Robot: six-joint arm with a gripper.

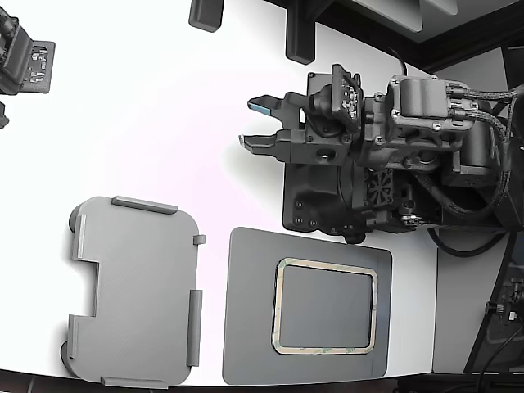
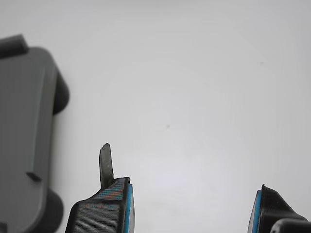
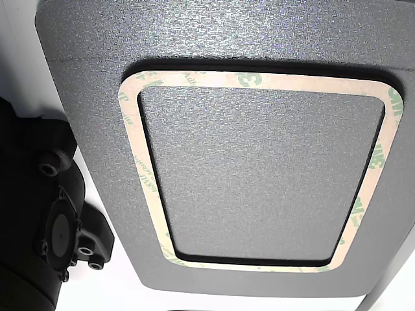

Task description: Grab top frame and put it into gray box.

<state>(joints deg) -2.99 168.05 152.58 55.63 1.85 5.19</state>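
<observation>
Your tool point(image 1: 255, 123) hangs released over bare white worktop point(image 1: 164, 106), jaws spread wide with nothing between them. In the wrist view the two blue-edged fingertips point(image 2: 127, 206) stand well apart, plain worktop showing in the gap.

Take the dark gray mat point(image 1: 246, 327) as your landmark. It lies flat on the worktop, just below the arm's black body in the exterior view.

The top frame point(image 1: 325, 264) lies flat on that mat, wholly inside its outline, nearer the mat's edge toward the exterior view's right. In the other view its pale beige border point(image 3: 259, 80) carries faint green print, and the mat's texture shows through the open centre. Nothing touches the frame.

The gray box point(image 1: 135, 270) sits just beside the mat, toward the exterior view's left, a narrow strip of worktop between them. It holds nothing. Raised tabs stand along its edges, and a notch cuts its far side from the mat. One rounded corner of it point(image 2: 24, 121) shows in the wrist view.

The tool is apart from both frame and box, above the mat's upper corner as the exterior view shows it, fingertips pointing toward the exterior view's left.

A second dark unit point(image 1: 24, 61) sits at the exterior view's upper left, far from the mat.
</observation>
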